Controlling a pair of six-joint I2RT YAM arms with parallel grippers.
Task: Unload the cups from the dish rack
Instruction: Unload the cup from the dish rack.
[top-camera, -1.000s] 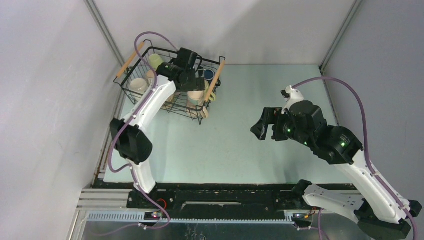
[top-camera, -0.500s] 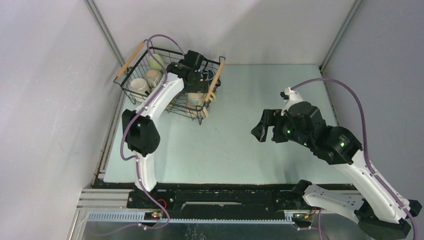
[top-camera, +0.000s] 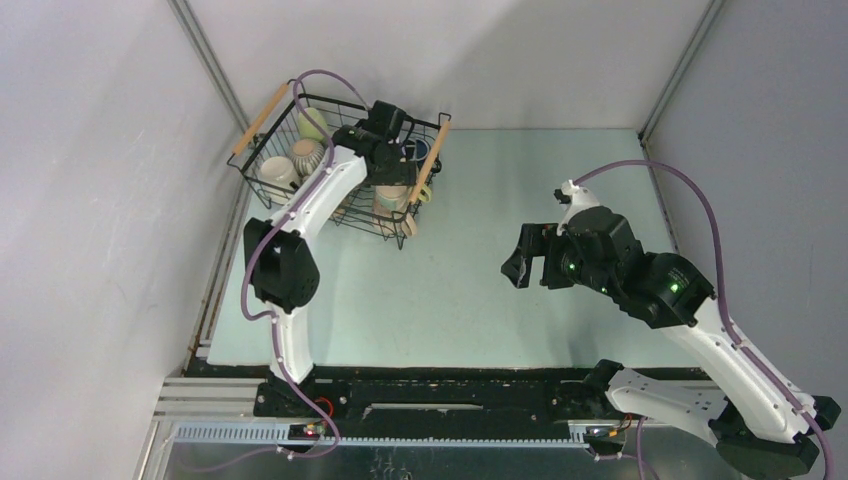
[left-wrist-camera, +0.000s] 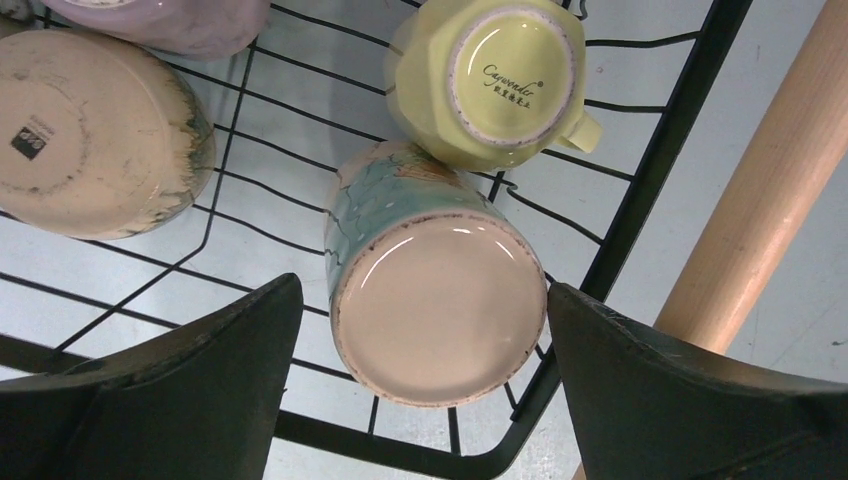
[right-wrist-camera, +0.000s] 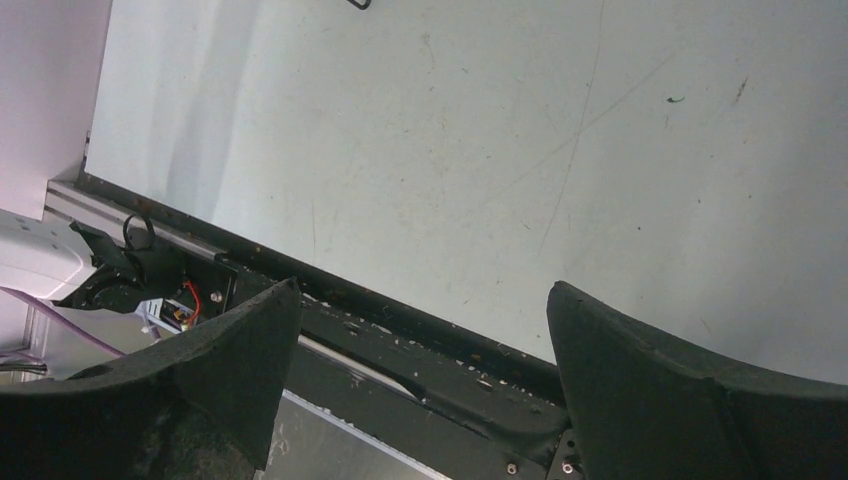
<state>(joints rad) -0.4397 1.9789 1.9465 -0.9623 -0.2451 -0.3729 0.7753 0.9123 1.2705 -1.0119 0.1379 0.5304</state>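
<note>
The black wire dish rack (top-camera: 330, 100) with wooden handles stands at the table's far left. It holds several cups, among them a pale green one (top-camera: 312, 122), a striped ribbed one (top-camera: 306, 155) and a navy one (top-camera: 416, 150). My left gripper (top-camera: 388, 170) reaches down into the rack's right side. In the left wrist view my left gripper (left-wrist-camera: 422, 290) is open, one finger on each side of an upside-down teal-and-cream cup (left-wrist-camera: 435, 300), not squeezing it. A yellow cup (left-wrist-camera: 490, 75) lies just beyond. My right gripper (top-camera: 520, 262) hangs open and empty over the table's middle.
A cream cup (left-wrist-camera: 90, 130) and a mauve cup (left-wrist-camera: 170, 15) sit left of the straddled one. The rack's corner wire (left-wrist-camera: 655, 165) and right wooden handle (left-wrist-camera: 770, 190) run close beside my right-hand finger. The right wrist view shows bare table (right-wrist-camera: 500, 130) and its near edge rail (right-wrist-camera: 420, 345).
My left arm swung its elbow inward and lowered the gripper toward the rack's near right corner. The right arm drifted slightly lower. Both grippers stayed open.
</note>
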